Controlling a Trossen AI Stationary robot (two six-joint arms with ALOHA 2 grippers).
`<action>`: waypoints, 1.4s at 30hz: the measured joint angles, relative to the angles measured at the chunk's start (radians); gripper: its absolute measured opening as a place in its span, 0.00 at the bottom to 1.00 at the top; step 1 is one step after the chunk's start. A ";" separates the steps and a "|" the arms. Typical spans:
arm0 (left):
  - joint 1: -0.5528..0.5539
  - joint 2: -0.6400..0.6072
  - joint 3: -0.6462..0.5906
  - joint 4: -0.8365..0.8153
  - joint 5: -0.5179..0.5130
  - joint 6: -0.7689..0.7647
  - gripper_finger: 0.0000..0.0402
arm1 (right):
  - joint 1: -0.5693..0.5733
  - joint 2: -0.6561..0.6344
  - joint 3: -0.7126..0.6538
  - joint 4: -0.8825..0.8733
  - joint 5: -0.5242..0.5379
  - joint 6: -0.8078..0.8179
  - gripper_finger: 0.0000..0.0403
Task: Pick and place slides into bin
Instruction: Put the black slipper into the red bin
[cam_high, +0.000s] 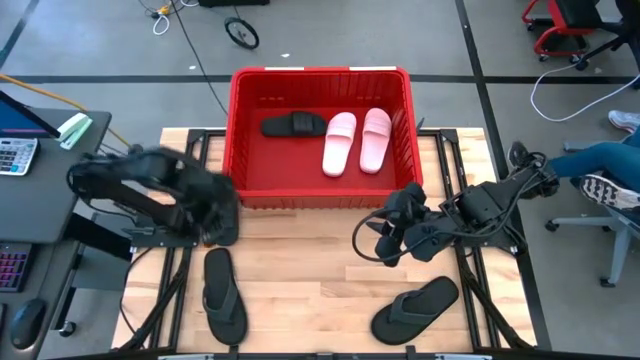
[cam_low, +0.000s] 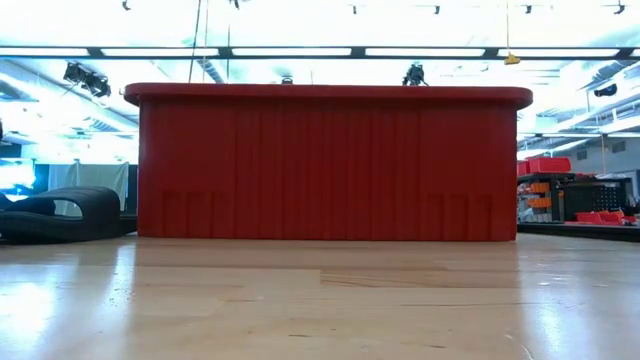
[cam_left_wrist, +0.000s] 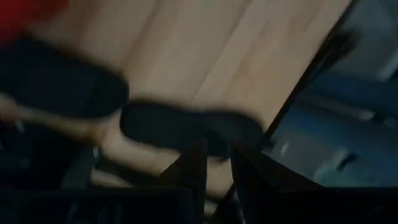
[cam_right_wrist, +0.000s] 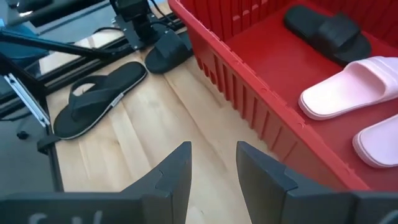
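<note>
Red ribbed bin (cam_high: 237, 140) | pink slides (cam_high: 357, 140) inside | left gripper (cam_high: 222, 225) unclear | right gripper (cam_high: 390, 245) released

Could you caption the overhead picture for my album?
Three slides lie in the red bin; two black flip-flops wait on the table.

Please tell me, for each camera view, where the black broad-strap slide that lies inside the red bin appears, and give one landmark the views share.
High view: the black slide lies in the bin's far-left part, left of the two pink slides.
Low view: not visible; the bin's wall hides the inside.
Left wrist view: not in it.
Right wrist view: at the upper right, above the pink slides.
Shared landmark: the red bin, seen in the high, low and right wrist views.
</note>
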 joint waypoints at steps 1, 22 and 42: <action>-0.021 0.000 -0.058 0.012 0.027 -0.011 0.19 | 0.000 0.000 0.000 0.000 0.000 0.007 0.33; -0.143 0.022 -0.832 0.570 -0.054 -0.136 0.50 | -0.037 -0.001 0.000 0.088 0.019 0.018 0.33; -0.139 0.022 -0.854 0.593 -0.309 -0.132 0.35 | -0.039 -0.001 0.000 0.118 0.019 0.017 0.33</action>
